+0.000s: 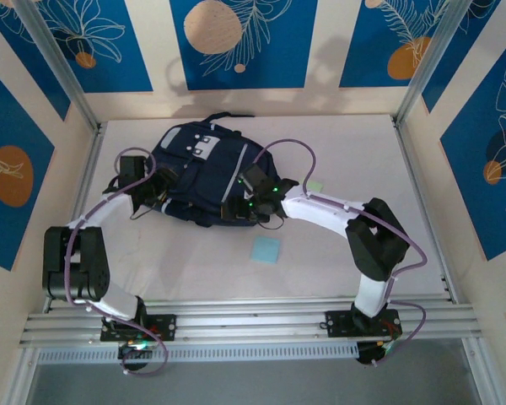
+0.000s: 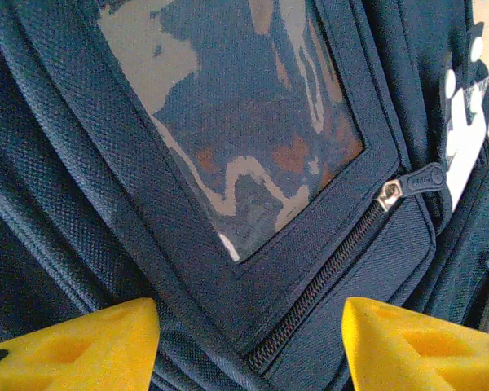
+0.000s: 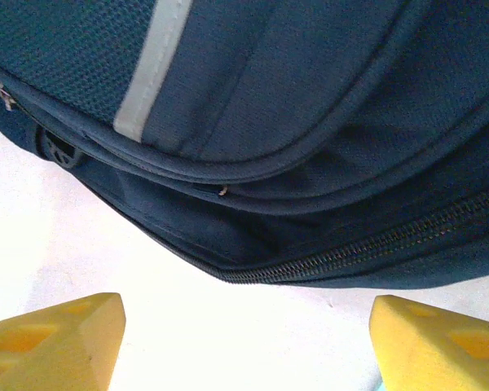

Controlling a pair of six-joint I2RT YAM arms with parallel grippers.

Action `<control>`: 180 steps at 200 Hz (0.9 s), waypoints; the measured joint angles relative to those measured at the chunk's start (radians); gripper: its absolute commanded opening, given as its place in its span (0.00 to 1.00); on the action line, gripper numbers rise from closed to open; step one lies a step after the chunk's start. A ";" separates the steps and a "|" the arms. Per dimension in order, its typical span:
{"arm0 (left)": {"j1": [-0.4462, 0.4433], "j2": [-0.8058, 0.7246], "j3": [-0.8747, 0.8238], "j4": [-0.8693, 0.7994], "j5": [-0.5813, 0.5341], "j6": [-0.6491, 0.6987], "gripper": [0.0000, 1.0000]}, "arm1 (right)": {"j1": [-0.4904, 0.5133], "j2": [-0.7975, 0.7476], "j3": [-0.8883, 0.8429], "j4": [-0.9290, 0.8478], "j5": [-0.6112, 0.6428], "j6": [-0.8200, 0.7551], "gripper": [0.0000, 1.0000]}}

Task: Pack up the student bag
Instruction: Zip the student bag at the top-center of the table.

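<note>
opening step: left jaws and right jaws both gape empty at the backpack (image 1: 192,179); next probably means pinching the zip pull (image 2: 414,181), right of frame

Cream walls (image 1: 156,51) with blue, leaf-patterned panels (image 1: 270,34) enclose a brightly lit white table (image 1: 337,278).

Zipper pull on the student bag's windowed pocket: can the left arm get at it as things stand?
Probably yes. The zipper pull lies exposed on the student bag, just ahead of the open left fingers, with nothing between. It sits off to one side of their gap, so a small sideways shift looks needed.
</note>
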 measured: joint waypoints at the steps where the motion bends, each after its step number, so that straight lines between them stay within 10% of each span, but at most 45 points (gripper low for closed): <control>1: 0.000 -0.002 -0.001 0.000 -0.002 -0.001 0.61 | 0.000 0.000 0.000 0.001 0.000 0.000 0.79; 106: 0.001 0.014 -0.068 0.016 -0.039 0.000 0.57 | 0.001 0.067 0.011 0.032 0.001 0.023 0.79; 155: 0.005 0.111 -0.011 0.121 -0.027 -0.035 0.01 | -0.010 0.071 0.011 0.054 0.001 0.038 0.78; 180: 0.006 0.108 -0.030 0.180 -0.017 -0.056 0.00 | -0.035 0.090 0.011 0.064 0.003 0.035 0.78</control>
